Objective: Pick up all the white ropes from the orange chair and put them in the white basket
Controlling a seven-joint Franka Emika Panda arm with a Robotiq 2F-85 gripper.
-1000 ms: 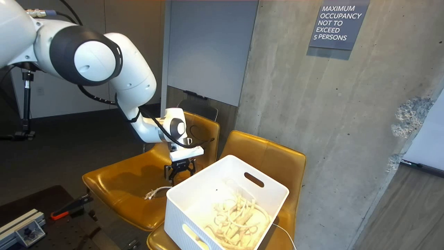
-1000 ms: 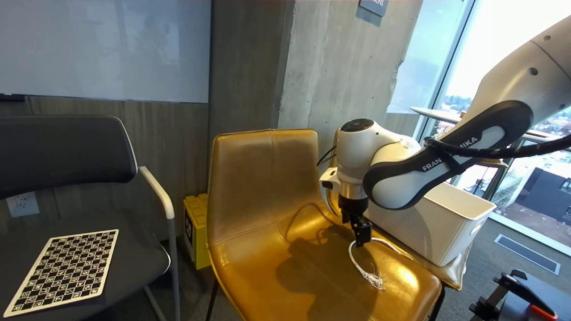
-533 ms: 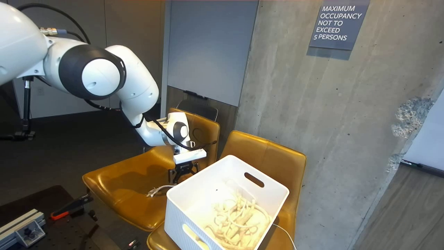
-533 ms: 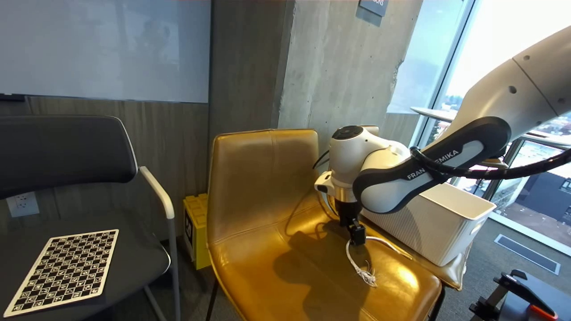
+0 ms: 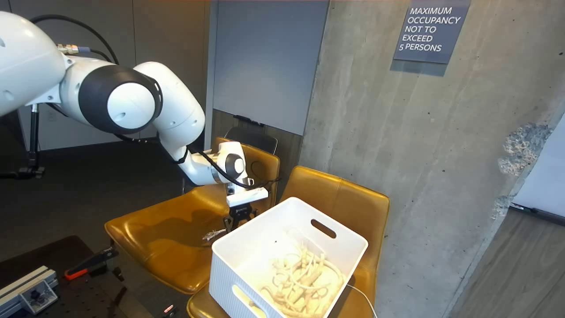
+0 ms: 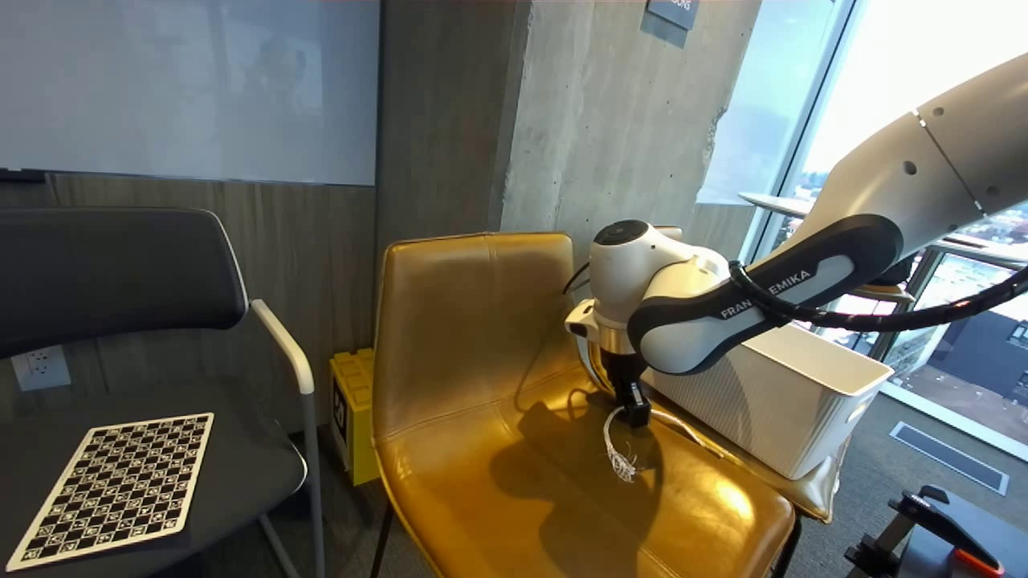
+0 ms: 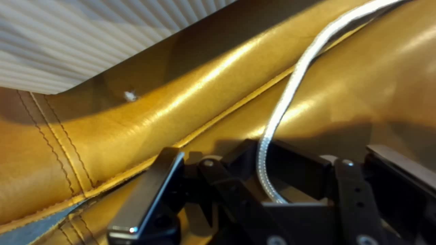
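The gripper [image 7: 264,149] is pointed downward over the seat of the orange chair [image 6: 482,474]. In the wrist view, a strand of white rope [image 7: 289,91] is seen passing between the fingertips [image 7: 299,168], which are still closing; the strand is not yet pinched there. In an exterior view, the rope is draped two ways from the gripper: on one side down to a frayed end [image 6: 621,468] above or on the seat (contact cannot be told), on the other along the seat toward the edge nearest the white basket [image 5: 225,271]. A piped seat edge is crossed by the strand in the wrist view. The basket is set on a second orange chair [image 5: 335,187], just beside the first, and a tangled heap of ropes [image 5: 304,278] is contained in it. In the other exterior view, the fingertips are partly hidden by the basket rim. A patterned board [image 6: 120,482] is laid on a dark chair [image 6: 104,273]; a yellow box [image 6: 361,433] is seen between that chair and the rope's chair.
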